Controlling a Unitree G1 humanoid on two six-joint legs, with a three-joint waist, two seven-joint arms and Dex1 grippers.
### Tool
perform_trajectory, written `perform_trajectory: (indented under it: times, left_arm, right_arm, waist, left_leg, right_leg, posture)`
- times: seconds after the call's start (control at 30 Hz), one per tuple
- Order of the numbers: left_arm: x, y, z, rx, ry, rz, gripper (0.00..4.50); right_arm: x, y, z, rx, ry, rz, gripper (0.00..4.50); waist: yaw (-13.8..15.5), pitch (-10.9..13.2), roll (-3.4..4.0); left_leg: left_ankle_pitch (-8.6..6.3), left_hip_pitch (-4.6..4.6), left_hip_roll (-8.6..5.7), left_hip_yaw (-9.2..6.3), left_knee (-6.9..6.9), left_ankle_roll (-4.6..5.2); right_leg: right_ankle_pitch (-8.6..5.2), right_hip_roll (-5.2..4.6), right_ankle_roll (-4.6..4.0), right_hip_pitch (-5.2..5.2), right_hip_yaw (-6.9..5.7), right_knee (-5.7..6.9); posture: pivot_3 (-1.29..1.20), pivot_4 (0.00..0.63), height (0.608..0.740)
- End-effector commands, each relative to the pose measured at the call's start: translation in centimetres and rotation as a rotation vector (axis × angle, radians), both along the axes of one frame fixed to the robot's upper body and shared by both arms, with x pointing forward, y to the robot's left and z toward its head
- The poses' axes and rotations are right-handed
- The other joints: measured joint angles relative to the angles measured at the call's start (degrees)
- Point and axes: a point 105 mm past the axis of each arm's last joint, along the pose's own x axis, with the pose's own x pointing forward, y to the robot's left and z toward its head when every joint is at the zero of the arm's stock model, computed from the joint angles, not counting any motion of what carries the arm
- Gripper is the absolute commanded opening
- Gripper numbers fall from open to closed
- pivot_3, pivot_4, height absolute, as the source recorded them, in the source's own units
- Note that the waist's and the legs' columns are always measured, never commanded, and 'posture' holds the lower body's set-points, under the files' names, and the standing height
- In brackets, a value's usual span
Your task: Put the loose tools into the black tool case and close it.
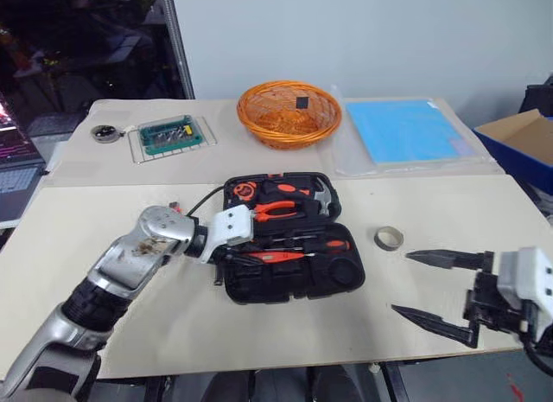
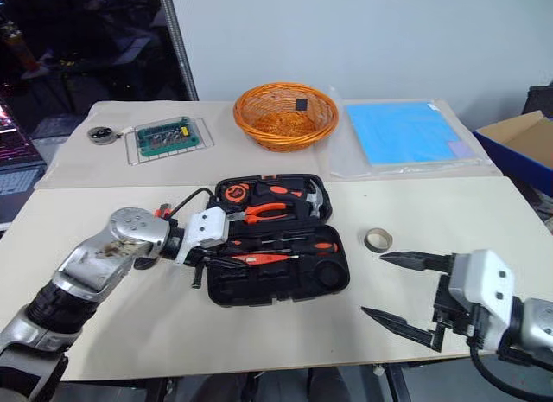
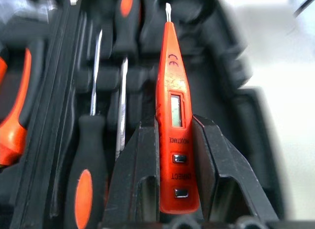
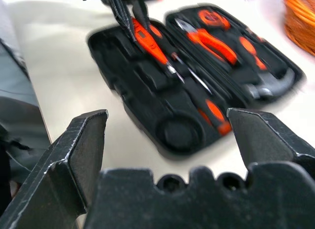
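1. While the black tool case (image 1: 294,246) lies open on the table, the left gripper (image 3: 179,160) pinches an orange tester screwdriver (image 3: 173,91) between its fingers, over the case's slots.
2. The right gripper (image 1: 436,285) hovers beside the case, fingers spread wide, nothing between them.

A round orange wicker basket (image 1: 289,113) is placed at the far middle of the beige tabletop (image 1: 86,238); a small dark square item (image 1: 301,101) is seen inside it. A metal wire rack holding a green tray of small metal parts is located to the left of the basket, and a small round grey-and-black disc (image 1: 105,134) is positioned just beside that tray. A flat light-blue rectangular sheet in a clear sleeve (image 1: 408,130) is laid to the right of the basket. A small ring-shaped roll of tape (image 1: 389,239) lies nearer on the table. An open cardboard box with blue sides (image 1: 520,143) is seen at the right edge.
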Motion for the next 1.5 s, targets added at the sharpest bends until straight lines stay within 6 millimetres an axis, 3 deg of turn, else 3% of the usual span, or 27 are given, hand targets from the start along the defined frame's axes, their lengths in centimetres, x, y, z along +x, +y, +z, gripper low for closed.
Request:
perform_trajectory:
  times: [0.03,0.2,0.47,0.8,0.83,1.0,1.1,1.2,1.23,1.3,1.4,1.43,1.5]
  left_arm:
    - [0.5,-0.1,0.4,0.035,-0.024,0.024,0.48]
    - [0.5,0.5,-0.8,0.075,-0.014,0.054,0.48]
    - [-0.4,1.9,-1.3,0.102,0.032,0.108,0.48]
    - [0.2,2.4,-1.3,0.126,-0.005,0.087,0.48]
    - [0.1,2.2,-1.2,0.115,0.001,0.085,1.48]
    - [-0.3,2.4,1.9,-0.036,-0.002,0.07,3.18]
    - [-1.4,2.4,3.7,-0.167,0.03,0.029,3.18]
    - [-1.5,2.5,4.0,-0.272,0.011,0.045,2.43]
    - [-1.4,2.5,3.8,-0.282,-0.002,0.053,1.94]
    - [-1.0,2.1,3.1,-0.319,-0.02,0.089,1.45]
    - [-0.5,1.5,1.2,-0.333,-0.044,0.145,0.29]
    - [-0.4,1.3,0.4,-0.325,-0.051,0.165,0.08]
    - [0.0,1.1,-0.5,-0.315,-0.057,0.206,0.08]
  right_arm:
    - [-0.6,0.2,1.1,-0.007,-0.048,0.004,4.5]
    - [-0.6,0.4,1.1,-0.004,-0.046,0.0,4.5]
    - [-0.4,0.8,1.1,-0.002,-0.038,0.014,4.5]
    - [0.0,1.0,1.1,-0.002,-0.04,0.028,4.5]
    - [0.0,1.1,1.2,-0.002,-0.041,0.029,4.5]
    - [-0.1,1.0,1.3,0.002,-0.041,0.029,4.5]
    - [-0.1,1.0,1.1,0.003,-0.04,0.027,4.5]
    - [0.3,1.2,1.1,0.015,-0.045,0.032,4.5]
    - [0.4,1.3,1.1,0.019,-0.047,0.034,4.5]
    - [0.6,1.4,1.1,0.023,-0.05,0.039,4.5]
    - [0.8,1.6,1.1,0.028,-0.055,0.041,4.5]
    - [0.9,1.6,1.1,0.028,-0.056,0.04,4.5]
    - [0.9,1.6,1.2,0.028,-0.058,0.039,4.5]
  waist:
    - [-0.2,0.0,0.0]
    - [0.0,0.0,0.01]
    - [0.1,0.0,0.02]
    - [0.1,0.0,0.02]
    - [0.1,0.0,0.02]
    - [0.1,0.0,0.02]
    - [0.1,0.0,0.01]
    - [0.3,0.0,0.02]
    - [0.3,0.0,0.02]
    - [0.4,0.0,0.03]
    - [0.6,0.0,0.02]
    - [0.6,0.0,0.01]
    - [0.6,0.0,0.01]
  left_leg:
    - [0.0,0.0,0.01,0.0,0.0,0.0]
    - [0.0,0.01,0.02,-0.03,0.0,0.0]
    - [0.0,0.01,0.02,-0.04,0.0,0.0]
    - [0.0,0.11,0.04,-0.02,0.0,0.0]
    - [0.0,0.11,0.04,-0.03,0.0,0.0]
    - [0.0,0.09,0.04,-0.03,0.01,0.0]
    - [0.0,0.02,0.04,-0.03,0.01,0.0]
    - [0.0,0.03,0.04,-0.03,0.01,0.0]
    - [0.0,0.05,0.04,-0.03,0.01,0.0]
    - [0.0,0.11,0.04,-0.02,0.01,0.0]
    - [0.0,0.17,0.03,-0.03,0.04,0.0]
    - [0.0,0.19,0.03,-0.04,0.05,0.0]
    - [0.0,0.18,0.02,-0.06,0.05,0.0]
  right_leg:
    - [0.0,0.0,0.0,0.0,0.0,0.0]
    - [0.0,0.0,0.0,-0.01,0.0,0.03]
    - [-0.01,-0.01,0.0,-0.01,0.0,0.03]
    - [0.0,0.0,-0.01,0.07,0.0,0.04]
    - [0.0,0.0,-0.01,0.08,0.0,0.04]
    - [0.0,0.0,-0.02,0.07,0.0,0.04]
    - [0.11,0.0,-0.2,-0.03,0.0,0.04]
    - [0.19,-0.02,-0.32,-0.03,0.0,0.04]
    - [0.19,-0.03,-0.31,0.01,0.0,0.05]
    - [0.18,-0.02,-0.31,0.08,0.01,0.04]
    - [0.19,-0.04,-0.29,0.2,0.01,0.02]
    - [0.2,-0.03,-0.29,0.24,0.0,0.02]
    - [0.21,-0.02,-0.31,0.25,0.0,0.01]
  posture:
    - [0.0,0.15,0.74]
    - [0.0,0.15,0.74]
    - [0.0,0.15,0.74]
    - [0.0,0.15,0.74]
    - [0.0,0.15,0.74]
    - [0.0,0.15,0.74]
    - [0.0,0.15,0.74]
    - [0.0,0.15,0.74]
    - [0.0,0.15,0.74]
    - [0.0,0.15,0.74]
    - [0.0,0.15,0.74]
    - [0.0,0.15,0.74]
    - [0.0,0.15,0.74]
